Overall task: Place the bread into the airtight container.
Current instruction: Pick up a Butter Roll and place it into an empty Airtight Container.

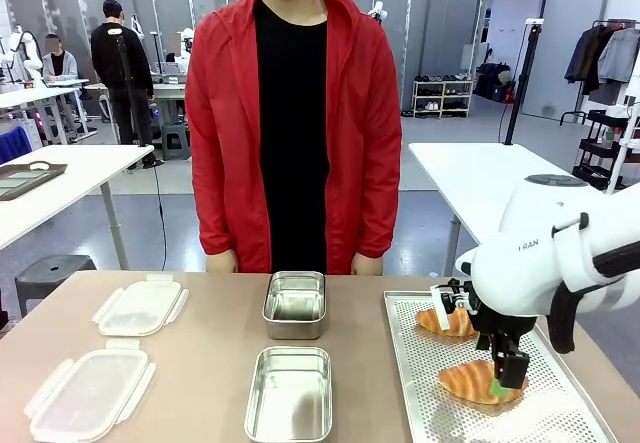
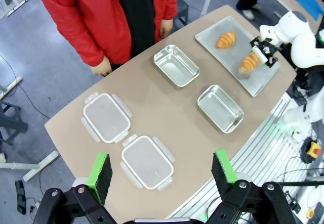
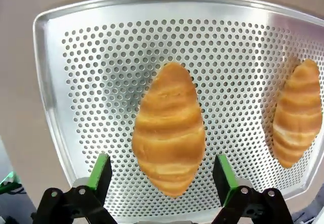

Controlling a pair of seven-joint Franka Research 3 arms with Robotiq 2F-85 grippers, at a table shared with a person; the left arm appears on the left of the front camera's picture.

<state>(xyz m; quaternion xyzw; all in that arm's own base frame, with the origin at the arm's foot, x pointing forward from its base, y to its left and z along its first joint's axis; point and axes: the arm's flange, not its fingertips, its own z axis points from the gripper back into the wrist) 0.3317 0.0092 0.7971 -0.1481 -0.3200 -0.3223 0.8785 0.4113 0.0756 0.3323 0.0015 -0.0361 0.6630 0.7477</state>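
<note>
Bread on the tray: a croissant [image 3: 169,128] lies at the near end of the perforated tray [image 3: 101,57] by the worktop's [image 2: 152,107] right edge, with the right pincer [image 3: 162,171] spread wide astride it. From high above, the left pincer [image 2: 162,171], also wide, overlooks two open steel containers [image 2: 220,107] and two lids [image 2: 106,118].

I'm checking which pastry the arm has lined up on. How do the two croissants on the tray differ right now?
The near croissant lies between the right gripper's open fingers; the far croissant has nothing around it. The near croissant sits toward the robot's end of the perforated tray, the far croissant toward the person's. Both are golden-brown and rest flat on the tray.
</note>
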